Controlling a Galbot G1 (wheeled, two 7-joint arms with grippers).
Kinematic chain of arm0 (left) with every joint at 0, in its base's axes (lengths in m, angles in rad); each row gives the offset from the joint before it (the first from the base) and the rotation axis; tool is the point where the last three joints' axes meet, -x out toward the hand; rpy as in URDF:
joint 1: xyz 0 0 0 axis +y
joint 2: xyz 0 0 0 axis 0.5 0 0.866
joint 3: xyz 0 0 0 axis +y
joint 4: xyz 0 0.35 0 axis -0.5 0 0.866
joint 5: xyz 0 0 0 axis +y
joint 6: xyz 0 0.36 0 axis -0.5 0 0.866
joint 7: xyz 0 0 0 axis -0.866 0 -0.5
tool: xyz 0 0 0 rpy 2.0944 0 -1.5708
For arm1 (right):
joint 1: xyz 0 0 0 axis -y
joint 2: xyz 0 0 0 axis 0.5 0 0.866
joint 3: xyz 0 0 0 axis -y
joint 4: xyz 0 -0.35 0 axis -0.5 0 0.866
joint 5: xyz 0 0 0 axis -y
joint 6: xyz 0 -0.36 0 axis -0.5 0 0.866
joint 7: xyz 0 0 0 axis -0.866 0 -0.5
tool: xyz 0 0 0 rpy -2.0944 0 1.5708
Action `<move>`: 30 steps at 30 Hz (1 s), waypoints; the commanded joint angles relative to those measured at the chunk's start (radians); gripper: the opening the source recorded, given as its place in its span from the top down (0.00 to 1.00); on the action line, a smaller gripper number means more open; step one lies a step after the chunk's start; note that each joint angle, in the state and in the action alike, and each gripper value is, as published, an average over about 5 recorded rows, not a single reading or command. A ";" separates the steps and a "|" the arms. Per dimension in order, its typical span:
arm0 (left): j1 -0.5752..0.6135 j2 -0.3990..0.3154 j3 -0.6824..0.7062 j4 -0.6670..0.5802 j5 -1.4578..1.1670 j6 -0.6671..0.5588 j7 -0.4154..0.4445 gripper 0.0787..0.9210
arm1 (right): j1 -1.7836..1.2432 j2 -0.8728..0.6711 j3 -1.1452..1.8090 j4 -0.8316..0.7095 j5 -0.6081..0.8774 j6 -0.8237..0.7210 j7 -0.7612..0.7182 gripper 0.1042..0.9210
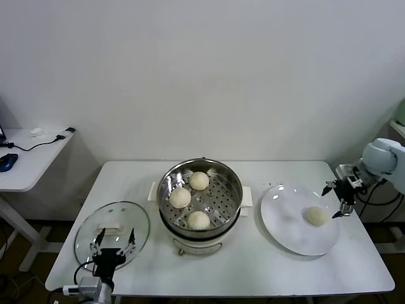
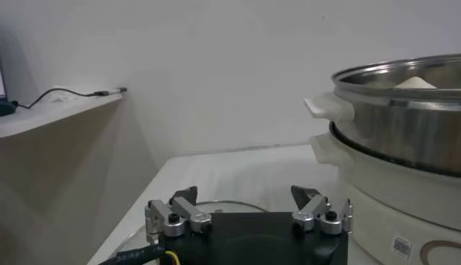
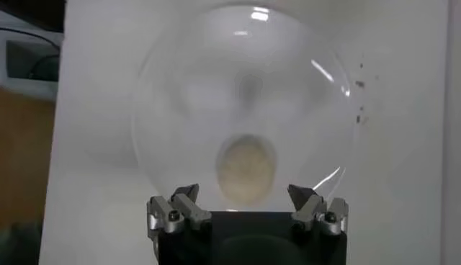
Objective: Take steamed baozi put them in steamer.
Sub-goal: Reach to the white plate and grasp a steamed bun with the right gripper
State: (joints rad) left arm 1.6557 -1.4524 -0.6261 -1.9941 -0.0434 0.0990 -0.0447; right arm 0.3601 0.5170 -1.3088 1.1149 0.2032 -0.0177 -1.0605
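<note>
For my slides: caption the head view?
Three buns in steamer; open right gripper nears the plate's last bun.

Head high — wrists low, close

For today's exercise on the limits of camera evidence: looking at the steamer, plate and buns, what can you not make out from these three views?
- Left wrist view: the steamer wall hides the tray; only one baozi top peeks over the rim.
- Left wrist view: the glass lid is mostly hidden behind the left claw.
- Right wrist view: the last baozi on the plate is blurred; its surface is unreadable.
- Head view: the right arm is cut off by the edge beyond the right claw.
</note>
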 commanded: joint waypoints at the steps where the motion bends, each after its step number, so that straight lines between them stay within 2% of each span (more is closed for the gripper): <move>1: 0.004 -0.003 -0.001 -0.001 0.001 -0.001 -0.001 0.12 | -0.229 0.044 0.176 -0.097 -0.066 -0.093 0.069 0.12; 11: 0.008 -0.004 -0.001 0.002 0.002 -0.009 -0.003 0.12 | -0.258 0.103 0.212 -0.137 -0.078 -0.102 0.112 0.12; 25: 0.008 -0.005 0.003 0.002 0.007 -0.010 -0.002 0.12 | -0.262 0.146 0.212 -0.168 -0.096 -0.097 0.101 0.12; 30: 0.007 -0.006 0.003 0.003 0.008 -0.009 -0.003 0.12 | -0.246 0.145 0.201 -0.159 -0.094 -0.088 0.077 0.20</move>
State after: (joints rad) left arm 1.6627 -1.4578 -0.6229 -1.9906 -0.0362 0.0891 -0.0475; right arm 0.1205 0.6483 -1.1143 0.9647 0.1172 -0.1044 -0.9725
